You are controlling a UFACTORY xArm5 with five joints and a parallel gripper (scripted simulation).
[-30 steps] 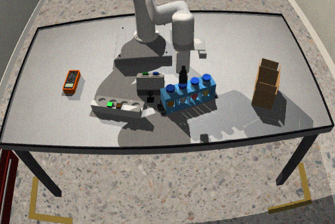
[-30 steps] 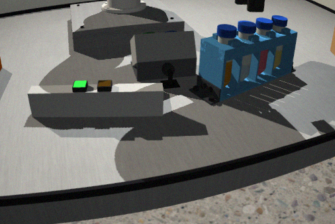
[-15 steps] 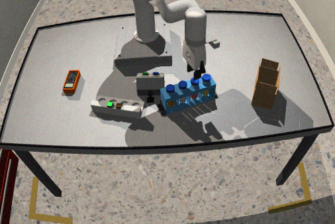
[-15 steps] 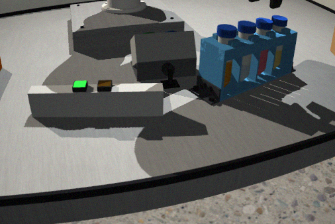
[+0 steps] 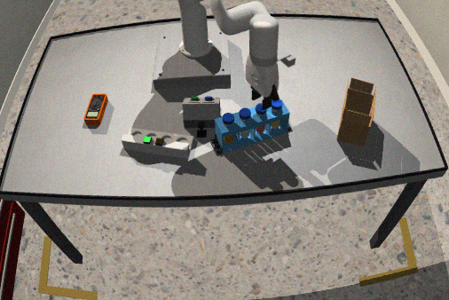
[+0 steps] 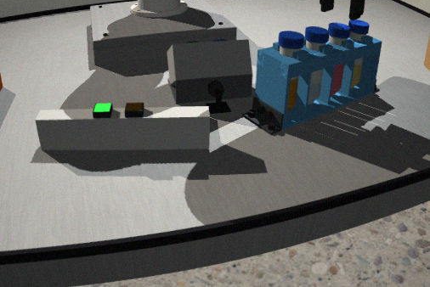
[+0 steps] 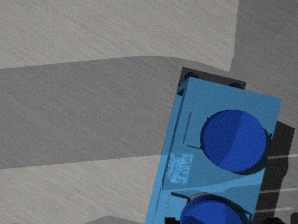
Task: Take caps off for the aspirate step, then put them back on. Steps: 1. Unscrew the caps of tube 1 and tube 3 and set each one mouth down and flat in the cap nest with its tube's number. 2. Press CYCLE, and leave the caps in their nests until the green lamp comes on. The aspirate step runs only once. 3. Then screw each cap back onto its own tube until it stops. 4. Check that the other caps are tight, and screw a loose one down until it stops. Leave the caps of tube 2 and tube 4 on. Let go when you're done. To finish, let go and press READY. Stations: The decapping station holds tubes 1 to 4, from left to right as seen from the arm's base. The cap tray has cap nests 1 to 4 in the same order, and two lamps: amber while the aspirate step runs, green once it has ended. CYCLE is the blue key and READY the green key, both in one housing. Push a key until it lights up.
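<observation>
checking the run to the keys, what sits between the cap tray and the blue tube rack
In the exterior view, the grey key housing sits between the cap tray and the blue tube rack, set farther back, with a small black fitting at its front.

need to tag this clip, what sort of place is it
Probably a lab automation bench: a blue decapping station holding four capped tubes, a grey cap tray with a lit green lamp, and a multimeter on the table.

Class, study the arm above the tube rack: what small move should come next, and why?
Probably lower the gripper straight down onto the cap of tube 2 to test its tightness. The green lamp is lit and all four tubes wear their caps. The open fingers hang roughly above that cap and hold nothing.
</observation>
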